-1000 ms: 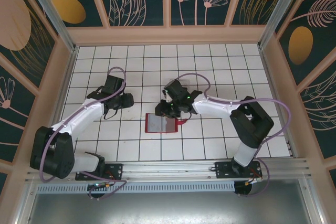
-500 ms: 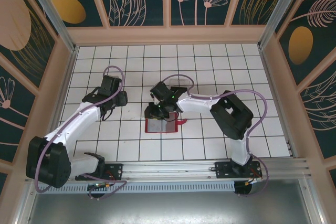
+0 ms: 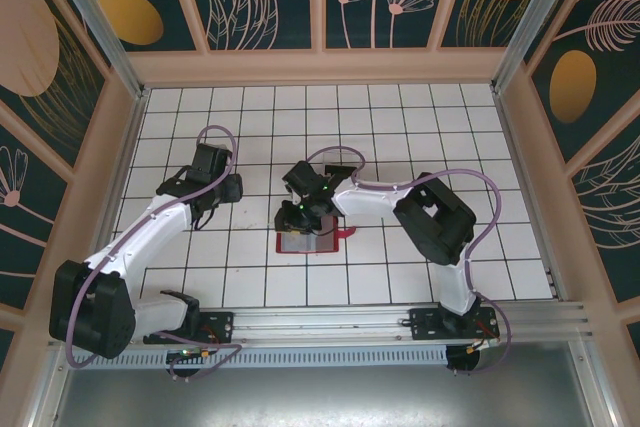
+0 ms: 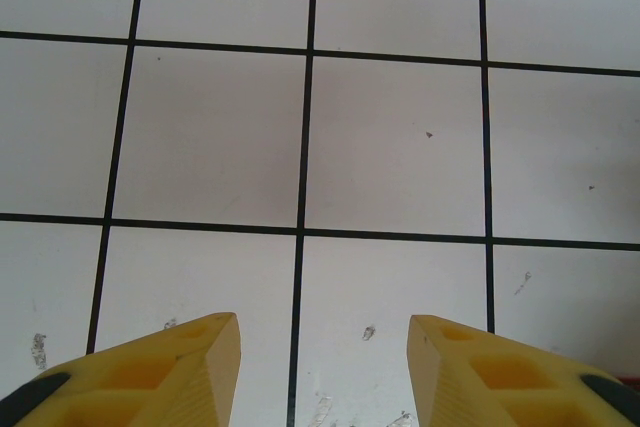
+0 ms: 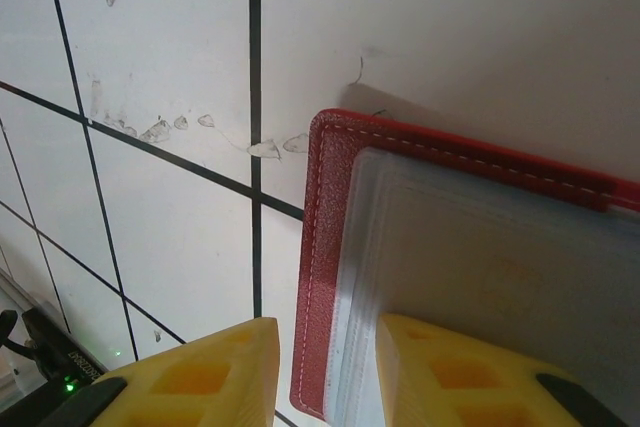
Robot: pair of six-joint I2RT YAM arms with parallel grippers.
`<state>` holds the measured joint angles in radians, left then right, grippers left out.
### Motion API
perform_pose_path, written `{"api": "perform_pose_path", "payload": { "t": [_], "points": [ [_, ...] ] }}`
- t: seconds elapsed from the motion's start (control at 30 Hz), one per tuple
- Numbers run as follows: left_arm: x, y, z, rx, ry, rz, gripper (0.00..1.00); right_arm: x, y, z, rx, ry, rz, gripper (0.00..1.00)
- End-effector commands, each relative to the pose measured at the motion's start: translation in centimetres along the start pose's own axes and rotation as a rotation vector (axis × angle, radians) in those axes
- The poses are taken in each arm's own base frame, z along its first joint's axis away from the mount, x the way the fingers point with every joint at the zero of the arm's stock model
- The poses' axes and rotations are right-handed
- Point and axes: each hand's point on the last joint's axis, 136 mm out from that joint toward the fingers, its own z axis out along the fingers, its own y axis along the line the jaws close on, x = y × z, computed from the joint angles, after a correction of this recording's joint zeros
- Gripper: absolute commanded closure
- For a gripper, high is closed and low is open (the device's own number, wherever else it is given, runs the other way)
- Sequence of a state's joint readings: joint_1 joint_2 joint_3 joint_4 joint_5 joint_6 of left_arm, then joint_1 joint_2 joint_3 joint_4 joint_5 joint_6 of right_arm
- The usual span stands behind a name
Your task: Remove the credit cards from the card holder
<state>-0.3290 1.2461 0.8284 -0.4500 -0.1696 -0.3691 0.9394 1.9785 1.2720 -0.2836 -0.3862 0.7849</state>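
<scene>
The red card holder [image 3: 312,243] lies open on the tiled floor, pale grey inside up, its snap tab [image 3: 347,233] pointing right. My right gripper [image 3: 297,219] hangs over its left end. In the right wrist view the right gripper [image 5: 327,332] is open and straddles the holder's red edge [image 5: 325,247]: one finger over bare tile, the other over the layered grey sleeves [image 5: 480,247]. The credit cards are hidden; I cannot tell them from those pale layers. My left gripper [image 3: 220,192] is about two tiles to the left, and the left gripper [image 4: 323,332] is open over bare tile.
White tiles with black grout cover the floor [image 3: 400,127]. Wooden walls [image 3: 320,67] close in the back and both sides. The right arm's elbow [image 3: 435,217] rises right of the holder. Scuff marks [image 5: 150,130] dot the tile beside the holder.
My right gripper has slid left across the holder to its left edge and its jaws have widened a little. The left gripper drew slightly left and back, then stayed still.
</scene>
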Motion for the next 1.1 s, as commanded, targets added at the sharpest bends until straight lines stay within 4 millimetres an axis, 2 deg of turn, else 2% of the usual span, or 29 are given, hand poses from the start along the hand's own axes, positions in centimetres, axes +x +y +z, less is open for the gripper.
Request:
{"api": "perform_pose_path", "payload": {
  "t": [0.0, 0.13, 0.3, 0.67, 1.07],
  "points": [
    [0.1, 0.4, -0.2, -0.013, -0.002, 0.015, 0.51, 0.9, -1.9, 0.1, 0.119, 0.011, 0.039, 0.66],
    [0.2, 0.2, -0.2, -0.003, 0.000, 0.014, 0.51, 1.2, -3.4, -0.3, 0.215, 0.000, 0.046, 0.65],
    [0.1, 0.0, -0.3, 0.014, -0.001, 0.013, 0.51, 1.2, -4.1, -0.9, 0.304, -0.021, 0.046, 0.63],
    [0.0, -0.6, -0.5, 0.048, -0.007, 0.010, 0.51, 0.6, -4.6, -2.4, 0.497, -0.074, 0.026, 0.57],
    [0.0, -0.7, -0.4, 0.050, -0.005, 0.016, 0.51, 0.2, -5.1, -5.1, 0.687, -0.137, -0.011, 0.51]
  ]
}}
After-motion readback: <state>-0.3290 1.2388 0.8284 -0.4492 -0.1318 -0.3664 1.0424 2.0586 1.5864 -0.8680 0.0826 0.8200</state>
